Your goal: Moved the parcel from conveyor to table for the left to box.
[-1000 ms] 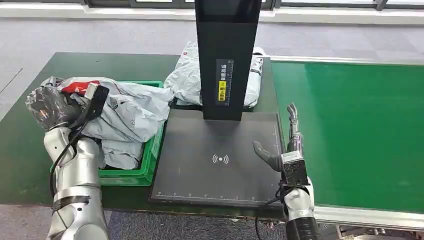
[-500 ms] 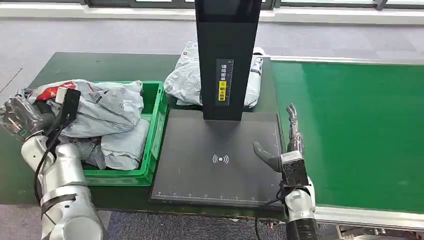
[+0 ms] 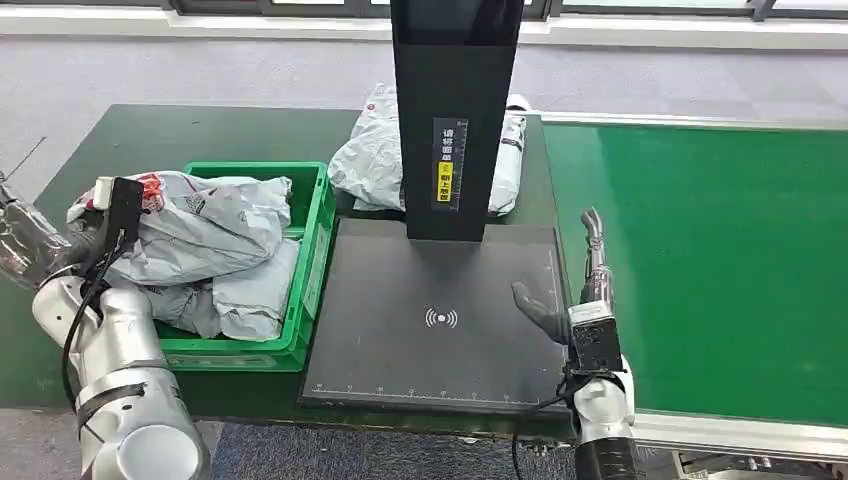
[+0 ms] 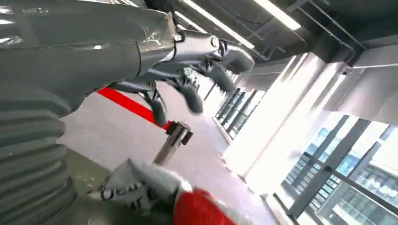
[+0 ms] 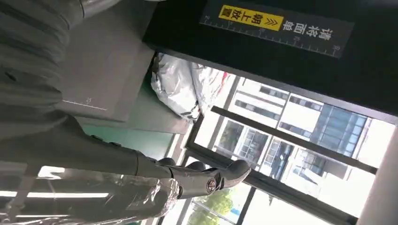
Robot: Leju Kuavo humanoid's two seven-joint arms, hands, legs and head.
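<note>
Parcel: the grey crumpled plastic mailer with a red patch [image 3: 195, 225] now lies on top of the other grey bags in the green plastic crate [image 3: 312, 262], at about 9 o'clock from the dark scanner plate [image 3: 400, 350]. A second ago we saw it lifted and bunched over the crate's left rim; it has since settled lower and flatter inside.

Left robot hand: the left robot hand [image 3: 25, 240] has drawn away toward 9 o'clock, off the edge of the green worktop [image 3: 200, 130]. In the left wrist view its fingers [image 4: 187, 89] hang spread and curled around nothing, with the parcel's red and white corner apart from them, so we judge the parcel released.

Right robot hand: the right robot hand [image 3: 565, 285] sits at the seam between the scanner plate and the green conveyor belt [image 3: 700, 260], fingers extended, thumb out, holding nothing. It has barely shifted over the last second.

Other parcel: a second grey mailer [image 3: 365, 160] lies behind the black scanner post [image 3: 455, 110] at 12 o'clock, untouched.

Meaning for the task: we judge the boxing step for this parcel done. The belt carries no parcel where we see it, so the right robot hand waits for the next one.
</note>
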